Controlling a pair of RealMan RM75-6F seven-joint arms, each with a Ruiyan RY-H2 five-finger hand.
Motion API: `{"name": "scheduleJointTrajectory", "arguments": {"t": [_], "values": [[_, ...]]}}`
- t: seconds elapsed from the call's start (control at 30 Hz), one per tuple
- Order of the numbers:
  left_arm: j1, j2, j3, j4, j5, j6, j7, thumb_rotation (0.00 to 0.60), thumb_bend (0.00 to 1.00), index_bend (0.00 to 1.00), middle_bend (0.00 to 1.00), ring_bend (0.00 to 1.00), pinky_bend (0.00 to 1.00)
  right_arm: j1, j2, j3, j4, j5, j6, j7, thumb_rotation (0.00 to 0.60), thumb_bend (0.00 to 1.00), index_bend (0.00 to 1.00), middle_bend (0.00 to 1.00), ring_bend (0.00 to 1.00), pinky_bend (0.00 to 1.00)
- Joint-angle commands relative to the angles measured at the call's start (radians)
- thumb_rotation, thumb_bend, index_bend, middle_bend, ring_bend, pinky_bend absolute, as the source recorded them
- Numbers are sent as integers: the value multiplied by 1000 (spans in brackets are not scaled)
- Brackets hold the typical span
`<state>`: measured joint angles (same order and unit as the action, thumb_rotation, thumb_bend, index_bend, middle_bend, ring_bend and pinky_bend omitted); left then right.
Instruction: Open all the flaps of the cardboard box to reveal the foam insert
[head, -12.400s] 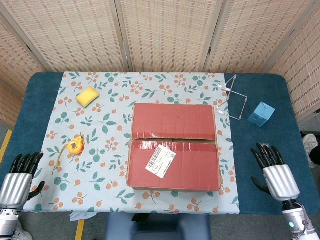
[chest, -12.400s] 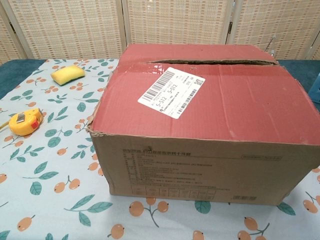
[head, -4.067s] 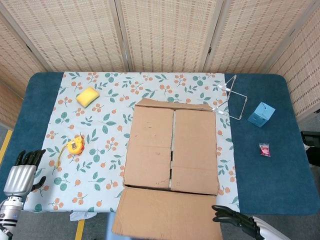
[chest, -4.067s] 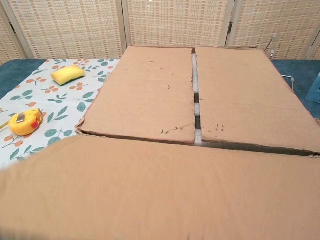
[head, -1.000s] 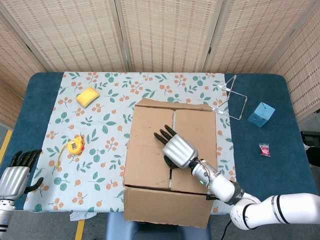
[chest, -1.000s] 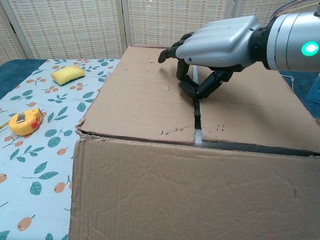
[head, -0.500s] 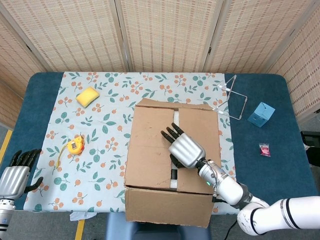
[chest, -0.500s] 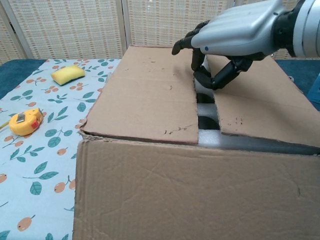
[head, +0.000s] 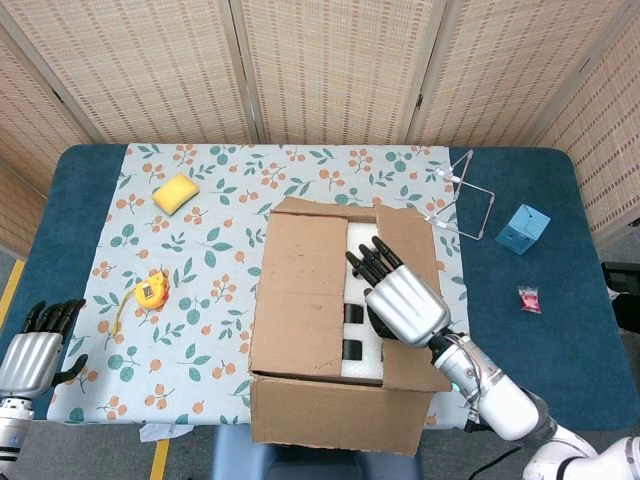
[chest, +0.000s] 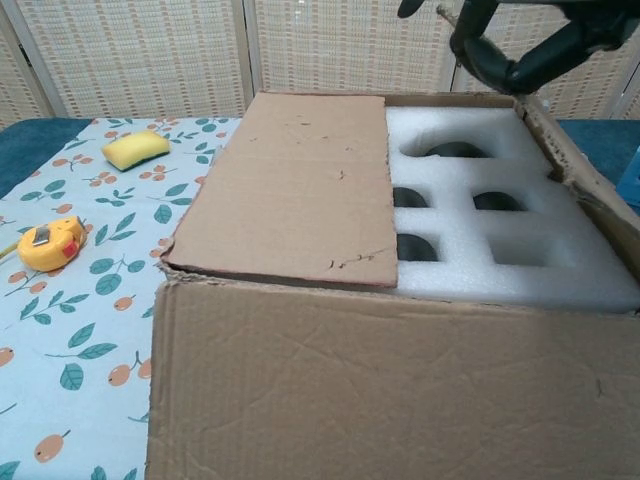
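box (head: 335, 420) at the tabletop's (head: 520, 300) near middle, long axis running near to far. right hand (head: 405, 305) over the raised right flap (head: 410, 245), fingers curled at its edge, grip hard to confirm. left flap (head: 300, 290) flat over foam (chest: 520, 250), lying left of that hand, hinged along the left wall. left hand (head: 35, 350) idle, fingers apart, well off.

- Setting: a staged test station in a lab or studio, not a lived-in room.
- Woven folding screens (head: 330, 70) close off the rear.
- Blue tabletop (head: 520, 300) carries a floral cloth (head: 200, 260).
- Unrelated props lie scattered: yellow sponge (head: 175, 192), tape measure (head: 151, 291), blue cube (head: 522, 228), wire stand (head: 466, 196).
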<state>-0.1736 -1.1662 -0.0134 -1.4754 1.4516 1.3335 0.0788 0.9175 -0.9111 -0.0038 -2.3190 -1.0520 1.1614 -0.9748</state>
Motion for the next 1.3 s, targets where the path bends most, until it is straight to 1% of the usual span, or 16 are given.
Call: {"name": "scheduleJointTrajectory", "arguments": {"t": [0.03, 0.23, 0.33, 0.57, 0.7, 0.87, 1.0, 1.13, 1.2, 1.23, 1.27, 1.3], "values": [[-1, -3, -1, -1, -3, -3, 6, 600, 368, 80, 148, 141, 75, -68, 62, -26, -37, -96, 48, 41, 254, 711, 675, 89, 46, 0], [-7, -13, -5, 4, -12, -11, 25, 600, 368, 73, 147, 141, 75, -189, 162, -68, -37, -285, 108, 147, 254, 710, 675, 89, 48, 0], [-10, -16, -5, 6, -13, -16, 29, 600, 367, 73, 148, 141, 75, -252, 213, -88, -37, -362, 142, 195, 253, 711, 675, 89, 50, 0], [-14, -24, -5, 6, -20, -24, 55, 600, 368, 73, 148, 141, 75, -410, 313, -135, -37, -520, 244, 284, 254, 711, 675, 89, 49, 0], [-18, -31, -4, 9, -26, -34, 69, 600, 368, 74, 148, 141, 75, -500, 357, -155, -22, -583, 311, 345, 254, 711, 675, 89, 48, 0], [-23, -38, -5, 13, -39, -48, 83, 600, 368, 74, 148, 141, 75, -614, 376, -178, 65, -678, 403, 450, 252, 710, 675, 89, 51, 0], [-26, -43, -8, 16, -49, -56, 88, 600, 368, 74, 148, 141, 75, -702, 367, -194, 141, -744, 479, 491, 251, 712, 675, 89, 51, 0], [-29, -47, -9, 18, -54, -61, 95, 600, 368, 74, 148, 142, 76, -762, 341, -183, 198, -777, 536, 526, 251, 714, 665, 82, 71, 0], [-30, -48, -8, 16, -52, -60, 96, 600, 368, 75, 148, 142, 76, -769, 333, -169, 212, -778, 542, 549, 250, 714, 612, 67, 74, 0], [-30, -47, -8, 15, -51, -59, 95, 600, 368, 75, 148, 142, 75, -770, 329, -163, 219, -778, 542, 561, 251, 713, 560, 53, 74, 0], [-29, -47, -7, 14, -49, -57, 93, 600, 368, 75, 148, 142, 76, -771, 325, -153, 229, -774, 537, 571, 269, 713, 506, 35, 76, 0], [-29, -46, -7, 14, -48, -55, 91, 600, 368, 75, 148, 142, 76, -771, 319, -145, 236, -770, 534, 572, 283, 713, 474, 24, 75, 0]]}}
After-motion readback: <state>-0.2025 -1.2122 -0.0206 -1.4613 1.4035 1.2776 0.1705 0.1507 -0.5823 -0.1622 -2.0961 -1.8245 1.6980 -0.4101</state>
